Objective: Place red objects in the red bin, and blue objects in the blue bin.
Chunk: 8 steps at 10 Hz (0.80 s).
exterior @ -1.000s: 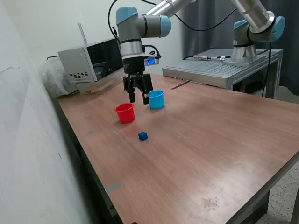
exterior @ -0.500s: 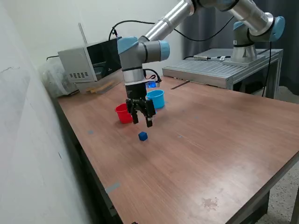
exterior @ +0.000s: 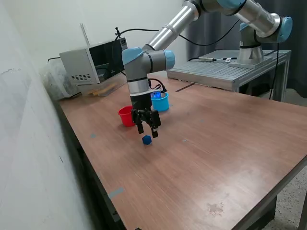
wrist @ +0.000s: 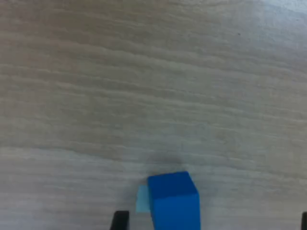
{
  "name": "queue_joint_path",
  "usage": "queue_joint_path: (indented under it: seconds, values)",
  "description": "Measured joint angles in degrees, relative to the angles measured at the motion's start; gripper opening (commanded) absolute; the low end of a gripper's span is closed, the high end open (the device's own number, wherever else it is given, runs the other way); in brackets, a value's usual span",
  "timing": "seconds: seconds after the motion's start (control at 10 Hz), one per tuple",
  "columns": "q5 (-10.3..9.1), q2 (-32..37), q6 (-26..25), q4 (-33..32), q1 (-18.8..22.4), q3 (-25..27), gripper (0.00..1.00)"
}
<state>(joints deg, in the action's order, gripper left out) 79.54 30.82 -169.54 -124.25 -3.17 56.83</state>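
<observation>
Exterior view: the black two-finger hand (exterior: 147, 132) hangs with fingers spread wide just above a tiny dark blue cube (exterior: 147, 140) on the brown wooden worktop (exterior: 216, 148). Behind stand a small red plastic cup (exterior: 126, 116) and a light blue plastic cup (exterior: 161, 101).

Wrist view: the blue cube (wrist: 173, 200) lies on the woodgrain between two dark fingertips (wrist: 120, 221).

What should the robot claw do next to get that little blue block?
Probably drop straight down a bit more so its fingers end up on both sides of the blue block. The claw hangs open just above it, and the block sits alone on the table, not yet grabbed. Once held, it likely belongs in the light blue cup behind, not the red cup.
</observation>
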Motion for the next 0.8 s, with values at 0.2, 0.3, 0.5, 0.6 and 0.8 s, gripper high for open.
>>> queue_joint_path:
  seconds: [0.2, 0.3, 0.5, 0.6, 0.8]
  values:
    - [0.13, -0.24, 0.00, -0.03, 0.00, -0.27, 1.00]
    - [0.22, -0.42, 0.00, -0.03, 0.00, -0.44, 1.00]
    - [0.34, -0.74, 0.00, -0.03, 0.00, -0.75, 0.00]
    - [0.43, -0.92, 0.00, -0.03, 0.00, -0.86, 0.00]
    - [1.25, -1.15, -0.05, -0.01, 0.00, -0.97, 0.00]
